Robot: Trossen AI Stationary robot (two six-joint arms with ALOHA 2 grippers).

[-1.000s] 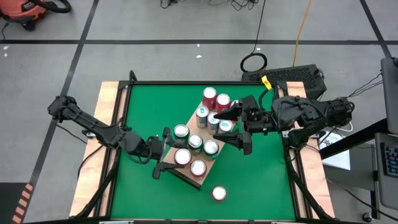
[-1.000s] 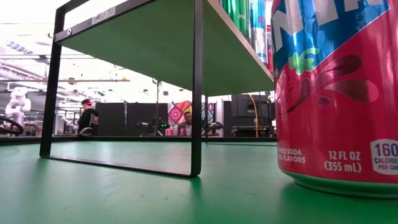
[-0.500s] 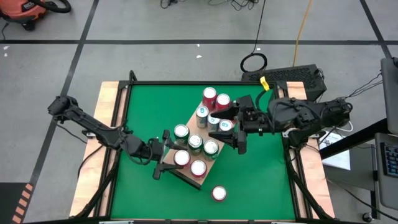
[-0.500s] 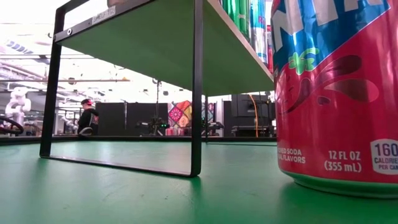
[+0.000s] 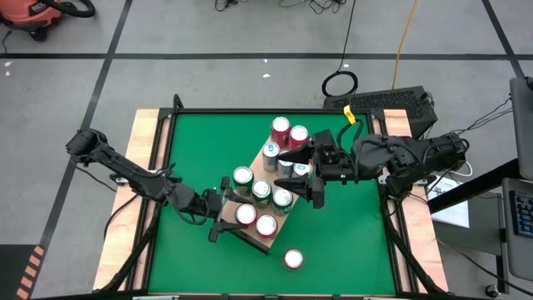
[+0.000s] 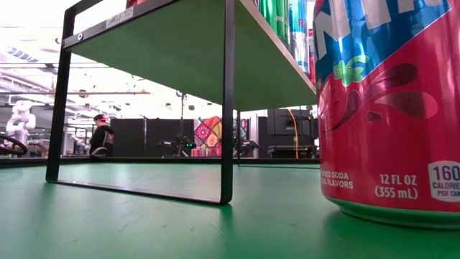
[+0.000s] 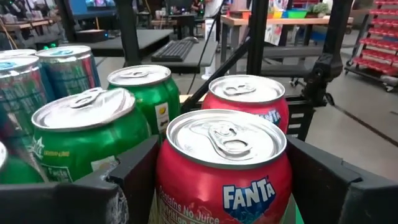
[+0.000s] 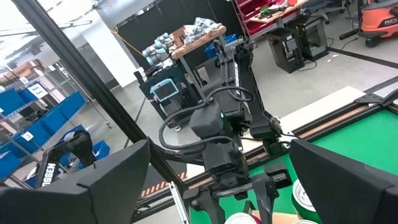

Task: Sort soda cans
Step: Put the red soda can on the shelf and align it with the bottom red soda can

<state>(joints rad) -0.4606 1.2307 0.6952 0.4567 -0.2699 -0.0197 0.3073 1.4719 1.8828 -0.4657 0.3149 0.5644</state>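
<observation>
Straddling a red soda can with parted fingers, left pincer, right pincer spread wide, cans beneath it hidden.

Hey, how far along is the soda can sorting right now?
Nearly done. Done: the green and teal rows; one red can stands alone on the green table, while red, green and teal cans sit in separate rows on the wooden board. In hand: the left claw straddles a red Fanta can on the board, not visibly clamped. The right claw hovers open over the cans. Left: the lone red can on the table.
</observation>
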